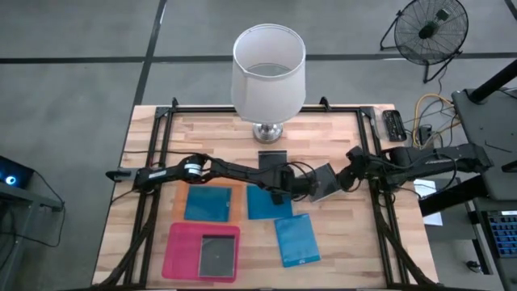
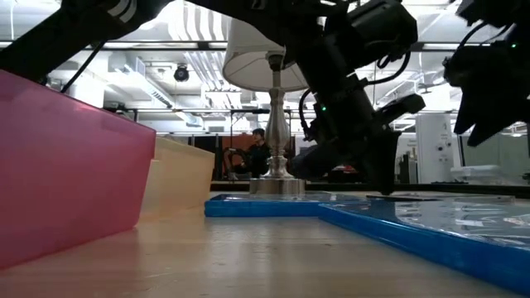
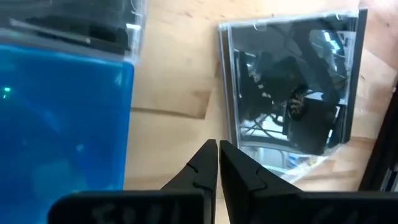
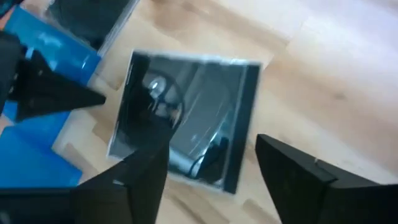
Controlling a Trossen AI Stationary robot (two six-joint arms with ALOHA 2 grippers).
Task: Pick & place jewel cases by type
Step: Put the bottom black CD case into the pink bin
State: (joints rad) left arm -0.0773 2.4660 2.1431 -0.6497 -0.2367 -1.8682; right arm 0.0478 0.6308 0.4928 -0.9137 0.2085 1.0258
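A clear-silvery jewel case [image 1: 325, 184] lies flat on the wood between the two grippers; it also shows in the left wrist view [image 3: 292, 87] and in the right wrist view [image 4: 186, 118]. My left gripper [image 1: 284, 187] is shut, its tips [image 3: 217, 146] at that case's corner, beside a blue case [image 3: 62, 118]. My right gripper [image 1: 339, 178] is open, and its fingers [image 4: 211, 155] stand either side of the case's edge toward the table's right, apart from it. Three blue cases [image 1: 208, 202] [image 1: 269, 202] [image 1: 296, 240] lie flat. One dark case [image 1: 272, 158] lies by the lamp and another [image 1: 218, 255] in the pink tray. My left gripper's shut fingertips [image 3: 211, 155] stand at the corner [image 3: 225, 140] of the clear-silvery case, coming from the table's left. Whether they touch it I cannot tell.
A white-shaded lamp [image 1: 269, 73] stands at the table's far middle. The pink tray [image 1: 179, 250] sits at the near left; in the low view its wall [image 2: 66, 165] fills the left side. A black frame rail [image 1: 380, 210] runs along the right side. Bare wood shows at the near right.
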